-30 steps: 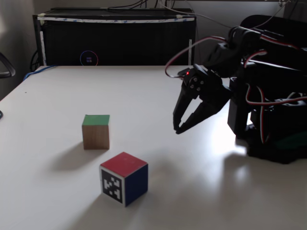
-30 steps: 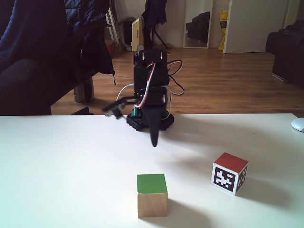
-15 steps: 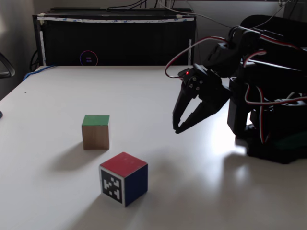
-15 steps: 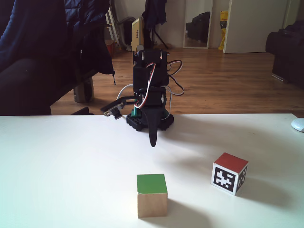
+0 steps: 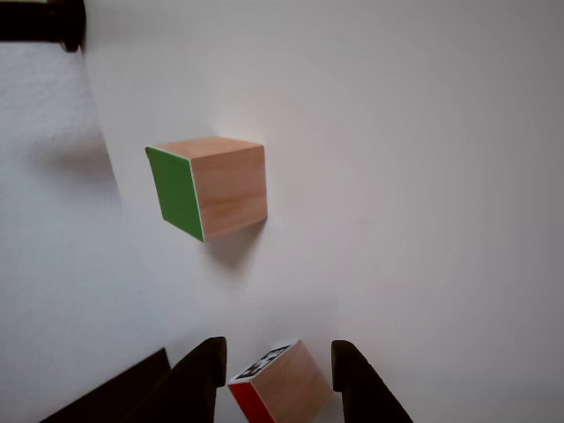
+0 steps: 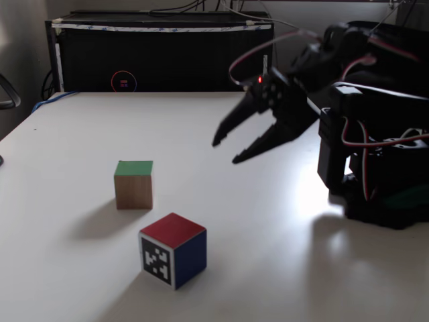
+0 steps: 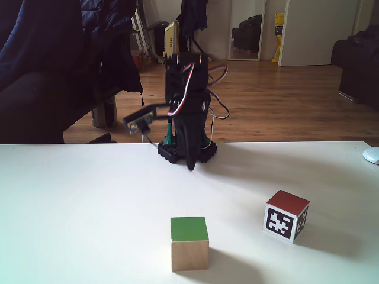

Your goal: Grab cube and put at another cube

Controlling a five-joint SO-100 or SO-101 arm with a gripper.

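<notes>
- The black arm is folded over its base, its gripper (image 6: 225, 151) raised above the white counter (image 6: 80, 127), jaws parted and empty, reaching toward the cubes.
- The cube (image 6: 133, 184) sits flat on the counter, green face up, well apart from the gripper; a cube has no long axis.
- Another cube (image 6: 173, 249) stands near it, red face up, marker face sideways.
- Half a second ago the gripper hung lower, tips pointing down; both cubes are unmoved.

A white table (image 6: 80, 121) backs onto a black cabinet (image 6: 161, 57); a dark jacket (image 7: 53, 41) hangs behind.
</notes>
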